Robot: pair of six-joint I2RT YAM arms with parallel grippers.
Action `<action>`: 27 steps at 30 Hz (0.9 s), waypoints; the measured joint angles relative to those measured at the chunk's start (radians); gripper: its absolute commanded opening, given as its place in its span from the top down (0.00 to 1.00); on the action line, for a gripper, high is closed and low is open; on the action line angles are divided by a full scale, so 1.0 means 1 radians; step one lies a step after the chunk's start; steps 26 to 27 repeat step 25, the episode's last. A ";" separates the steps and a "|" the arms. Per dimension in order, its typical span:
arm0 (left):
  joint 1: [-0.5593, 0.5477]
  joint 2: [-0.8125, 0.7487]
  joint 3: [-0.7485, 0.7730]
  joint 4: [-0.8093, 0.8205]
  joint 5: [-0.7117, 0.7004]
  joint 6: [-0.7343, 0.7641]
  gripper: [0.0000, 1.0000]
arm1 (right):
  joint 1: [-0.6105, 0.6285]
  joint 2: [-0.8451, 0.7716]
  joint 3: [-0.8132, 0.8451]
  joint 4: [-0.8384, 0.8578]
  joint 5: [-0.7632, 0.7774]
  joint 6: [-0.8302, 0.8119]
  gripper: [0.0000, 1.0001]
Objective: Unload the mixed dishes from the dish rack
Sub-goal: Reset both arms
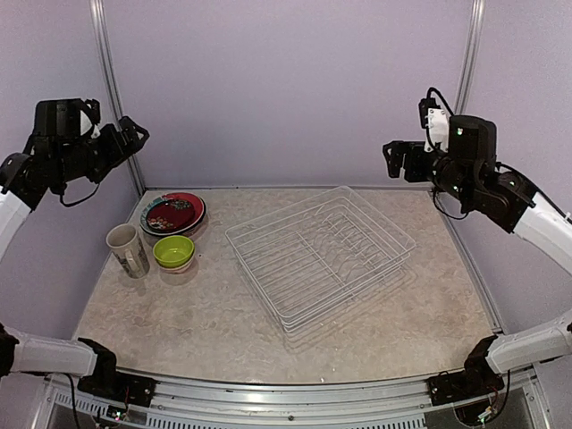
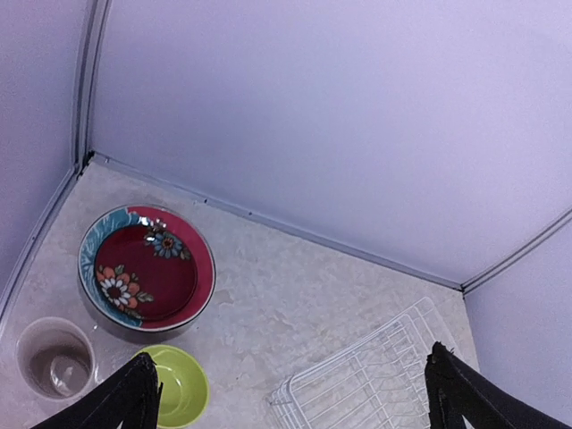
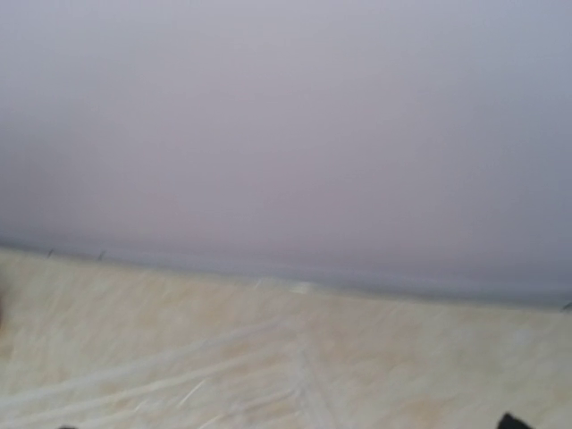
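Note:
The white wire dish rack stands in the middle of the table with nothing in it; its corner shows in the left wrist view. A stack of plates topped by a red flowered dish, a cream mug and a lime-green bowl sit on the table left of the rack. My left gripper is open and empty, high above the far left. My right gripper is open and empty, high above the far right. The right wrist view is blurred.
The table has purple walls at the back and on both sides, with metal posts in the back corners. The arm bases sit at the near edge.

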 measured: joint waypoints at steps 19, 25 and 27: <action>-0.027 -0.301 0.005 0.260 0.056 0.243 0.01 | -0.001 -0.367 0.061 0.054 0.101 -0.185 0.00; -0.027 -0.380 -0.029 0.330 0.040 0.262 0.01 | -0.001 -0.404 0.037 0.095 0.115 -0.192 0.00; -0.027 -0.380 -0.029 0.330 0.040 0.262 0.01 | -0.001 -0.404 0.037 0.095 0.115 -0.192 0.00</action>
